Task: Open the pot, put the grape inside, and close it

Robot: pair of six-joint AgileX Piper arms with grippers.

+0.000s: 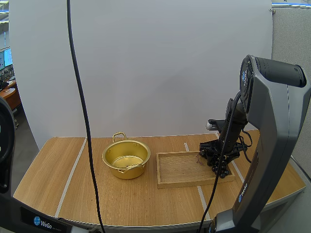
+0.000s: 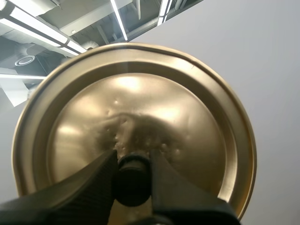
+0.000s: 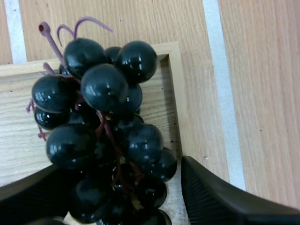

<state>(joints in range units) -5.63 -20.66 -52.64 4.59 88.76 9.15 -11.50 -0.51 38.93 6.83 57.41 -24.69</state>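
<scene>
While our left hand (image 2: 132, 157) pinches lid (image 2: 140, 103) knob (image 2: 132, 183), our right hand (image 3: 124, 168) spread round grapes (image 3: 103, 89) at tray (image 1: 180, 170) right end; pot (image 1: 122, 172) open.

Looks like a robotics lab set up inside an office. Wooden tabletop (image 1: 146, 204) marked off with pale tape strips (image 1: 71, 175) and backed by a plain white screen (image 1: 160, 68), staged as a test bench. Robot arm (image 1: 274, 126) mounted at the tabletop's right near edge, with a "WeGo" label (image 1: 43, 224) on the base at its left near corner. Left of the tabletop, past the screen, computer monitors (image 1: 6, 60) on a desk (image 1: 11, 97). Right of the tabletop, a grey partition wall (image 1: 291, 53).
</scene>
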